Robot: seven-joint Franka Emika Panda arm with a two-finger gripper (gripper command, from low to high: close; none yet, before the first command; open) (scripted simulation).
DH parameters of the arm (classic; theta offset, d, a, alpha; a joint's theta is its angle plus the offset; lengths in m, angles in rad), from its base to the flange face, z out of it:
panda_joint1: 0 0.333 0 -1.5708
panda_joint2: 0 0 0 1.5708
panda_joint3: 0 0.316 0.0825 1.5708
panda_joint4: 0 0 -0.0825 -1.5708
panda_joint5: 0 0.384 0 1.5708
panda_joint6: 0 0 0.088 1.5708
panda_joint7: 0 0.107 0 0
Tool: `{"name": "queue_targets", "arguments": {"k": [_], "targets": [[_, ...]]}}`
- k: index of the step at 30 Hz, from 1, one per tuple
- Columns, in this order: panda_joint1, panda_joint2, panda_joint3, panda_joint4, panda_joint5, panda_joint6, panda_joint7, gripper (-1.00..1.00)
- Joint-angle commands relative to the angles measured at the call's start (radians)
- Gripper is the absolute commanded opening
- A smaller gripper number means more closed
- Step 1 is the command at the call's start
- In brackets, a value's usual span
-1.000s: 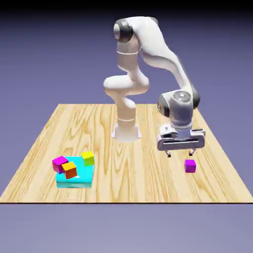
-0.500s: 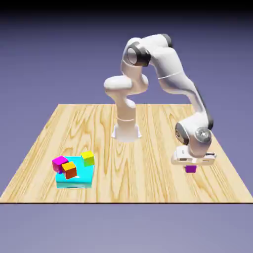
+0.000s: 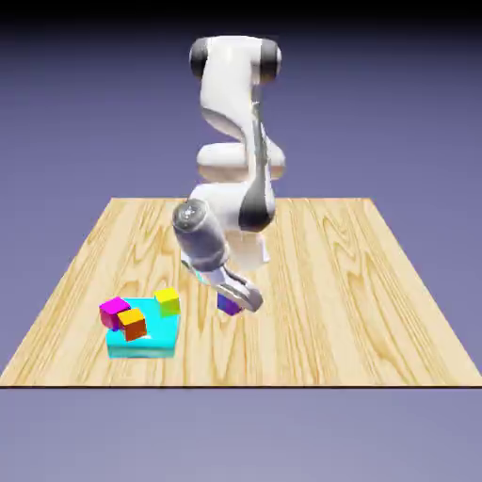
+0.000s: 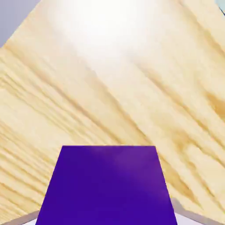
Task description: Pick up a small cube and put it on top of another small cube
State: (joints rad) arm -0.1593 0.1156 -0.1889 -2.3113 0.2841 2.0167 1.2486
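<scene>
A white robot arm's gripper (image 3: 232,299) is clamped on the small purple cube (image 3: 228,303), carried above the wooden table (image 3: 377,311) near the cyan block (image 3: 141,341); it looks light, rigid, smooth-sided, best pinched on opposite flat faces.

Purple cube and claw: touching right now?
Touching. In the hand view the purple cube fills the space between the claw's tips; in the exterior view it hangs at the claw, clear above the table.
</scene>
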Motion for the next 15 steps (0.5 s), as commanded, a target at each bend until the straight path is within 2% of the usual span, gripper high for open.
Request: {"name": "queue_targets", "arguments": {"k": [1,5,9,10,15], "targets": [[-0.024,-0.02,-0.036,-0.006,0.003,-0.015,-0.002,-1.0],[-0.123,-0.081,-0.143,-0.025,0.019,-0.058,-0.013,-1.0],[-0.107,0.01,-0.117,-0.116,0.097,0.11,-0.072,-1.0],[-0.107,0.01,-0.117,-0.116,0.097,0.11,-0.072,1.0],[-0.123,-0.081,-0.143,-0.025,0.019,-0.058,-0.013,1.0]]}}
